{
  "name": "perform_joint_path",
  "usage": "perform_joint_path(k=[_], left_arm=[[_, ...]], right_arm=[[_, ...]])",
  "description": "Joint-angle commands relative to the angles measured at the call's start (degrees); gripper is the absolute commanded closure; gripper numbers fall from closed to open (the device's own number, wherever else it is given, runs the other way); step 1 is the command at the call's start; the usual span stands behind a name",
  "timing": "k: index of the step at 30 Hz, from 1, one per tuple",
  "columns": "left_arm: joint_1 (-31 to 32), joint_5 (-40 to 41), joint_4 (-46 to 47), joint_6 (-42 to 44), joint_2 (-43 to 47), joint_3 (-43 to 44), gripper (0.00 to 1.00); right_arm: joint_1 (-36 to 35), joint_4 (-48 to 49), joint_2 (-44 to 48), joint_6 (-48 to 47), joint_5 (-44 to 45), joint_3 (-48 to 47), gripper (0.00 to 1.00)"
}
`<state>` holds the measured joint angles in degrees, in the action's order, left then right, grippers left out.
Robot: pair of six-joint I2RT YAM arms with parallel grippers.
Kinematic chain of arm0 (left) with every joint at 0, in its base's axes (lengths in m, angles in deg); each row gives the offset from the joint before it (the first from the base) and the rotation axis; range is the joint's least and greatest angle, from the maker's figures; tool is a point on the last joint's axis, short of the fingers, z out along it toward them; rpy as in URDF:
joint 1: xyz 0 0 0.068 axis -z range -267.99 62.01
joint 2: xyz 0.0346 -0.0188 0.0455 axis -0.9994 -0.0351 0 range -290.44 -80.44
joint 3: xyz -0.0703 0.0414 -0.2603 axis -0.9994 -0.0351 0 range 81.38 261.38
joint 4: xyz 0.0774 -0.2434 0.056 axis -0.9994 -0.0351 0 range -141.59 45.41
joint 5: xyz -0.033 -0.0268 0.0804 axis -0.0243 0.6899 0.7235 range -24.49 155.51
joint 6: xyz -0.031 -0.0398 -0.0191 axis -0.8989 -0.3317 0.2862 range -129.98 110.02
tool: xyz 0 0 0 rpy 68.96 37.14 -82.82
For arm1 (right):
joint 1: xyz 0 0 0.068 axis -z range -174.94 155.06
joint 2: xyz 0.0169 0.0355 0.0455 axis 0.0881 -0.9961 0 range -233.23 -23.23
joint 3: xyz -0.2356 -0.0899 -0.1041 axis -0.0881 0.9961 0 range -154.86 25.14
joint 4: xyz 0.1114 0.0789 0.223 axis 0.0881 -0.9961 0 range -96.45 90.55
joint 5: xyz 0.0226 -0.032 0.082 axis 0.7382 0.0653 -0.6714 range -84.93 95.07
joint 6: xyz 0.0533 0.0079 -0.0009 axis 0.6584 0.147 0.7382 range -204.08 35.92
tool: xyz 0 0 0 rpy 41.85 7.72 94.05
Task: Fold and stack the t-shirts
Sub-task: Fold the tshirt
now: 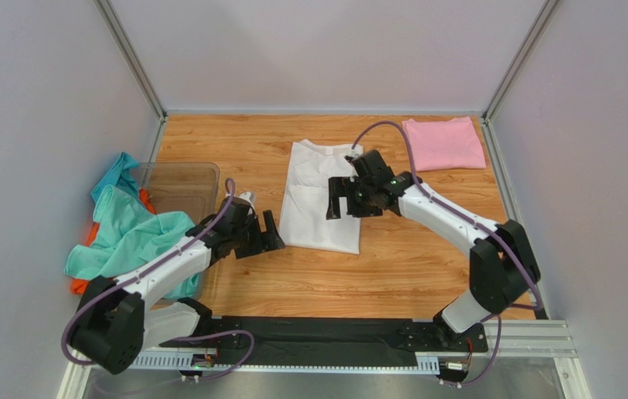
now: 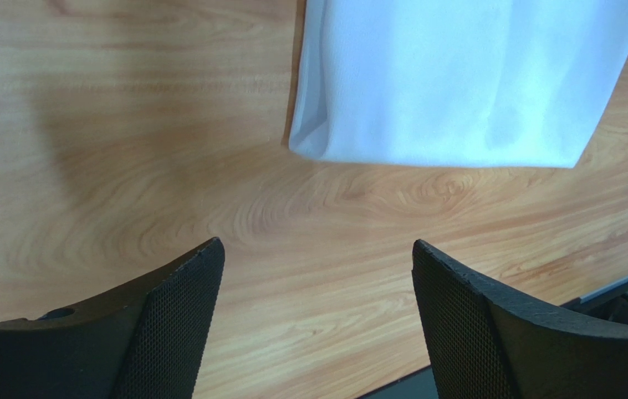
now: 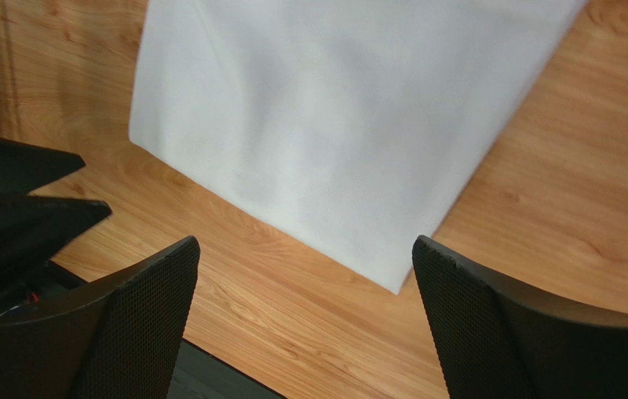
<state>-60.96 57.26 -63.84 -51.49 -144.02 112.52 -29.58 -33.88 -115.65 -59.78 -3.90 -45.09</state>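
The white t-shirt [image 1: 323, 195] lies flat in the middle of the worktop [image 1: 409, 258], folded into a long narrow panel that runs from the far side toward the near edge. The pink t-shirt [image 1: 444, 143] sits folded into a neat rectangle in the far right corner, well apart from the white one. At the left edge a clear bin [image 1: 182, 184] stands with a crumpled teal t-shirt [image 1: 130, 237] draped over its rim and spilling outward, and an orange t-shirt [image 1: 81, 285] shows from beneath the teal cloth.

The left gripper [image 1: 265, 237] hangs over bare wood just beside the near left corner of the white t-shirt. Its jaws stand wide apart and hold nothing; the wrist view shows only wood grain between them, with the shirt's folded edge beyond.

The right gripper [image 1: 344, 208] is above the right edge of the white t-shirt. Its jaws are spread fully and are empty, and in its wrist view the shirt's near corner lies between them.
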Motion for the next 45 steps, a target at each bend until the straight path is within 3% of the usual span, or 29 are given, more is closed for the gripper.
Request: perform_joint_path(k=[1, 10, 14, 15, 20, 28, 36, 40, 43, 45], left_arm=[[-0.9, -1.6, 7.1, 2.4, -4.8, 3.6, 0.12], [-2.8, -2.3, 11.8, 4.2, -18.3, 7.9, 0.37], [-2.8, -5.3, 13.5, 4.3, -23.3, 8.8, 0.51], [-2.8, -5.9, 13.4, 4.4, -23.8, 8.9, 0.59], [-2.7, -7.1, 14.0, 3.5, -23.5, 6.8, 0.75], [-2.8, -4.0, 10.6, 3.5, -18.3, 3.6, 0.74], [-2.8, -6.9, 12.4, 3.3, -19.0, 1.5, 0.83], [-2.8, -8.8, 13.6, 2.8, -20.0, 1.6, 0.99], [-2.7, -9.4, 13.4, 2.9, -19.7, 1.3, 1.0], [-2.8, -9.3, 12.9, 3.0, -18.9, 1.0, 1.0]], right_arm=[[0.3, 3.8, 7.0, 3.7, 4.5, 10.7, 0.0], [0.3, 4.7, 21.8, 8.0, 2.0, 26.9, 0.0], [0.3, 4.6, 23.6, 9.4, 2.3, 29.8, 0.0], [0.3, 4.7, 23.6, 9.7, 2.3, 30.4, 0.0], [0.3, 5.1, 23.3, 10.6, 2.5, 31.1, 0.0], [0.4, 5.4, 21.0, 9.7, 2.7, 29.7, 0.0], [0.3, 8.5, 16.0, 9.1, 0.5, 27.6, 0.03], [0.3, 9.2, 13.1, 8.7, 0.7, 25.9, 0.06], [0.3, 9.4, 10.9, 8.7, 1.8, 25.0, 0.08], [0.4, 9.5, 9.4, 8.2, 2.3, 24.8, 0.18]])
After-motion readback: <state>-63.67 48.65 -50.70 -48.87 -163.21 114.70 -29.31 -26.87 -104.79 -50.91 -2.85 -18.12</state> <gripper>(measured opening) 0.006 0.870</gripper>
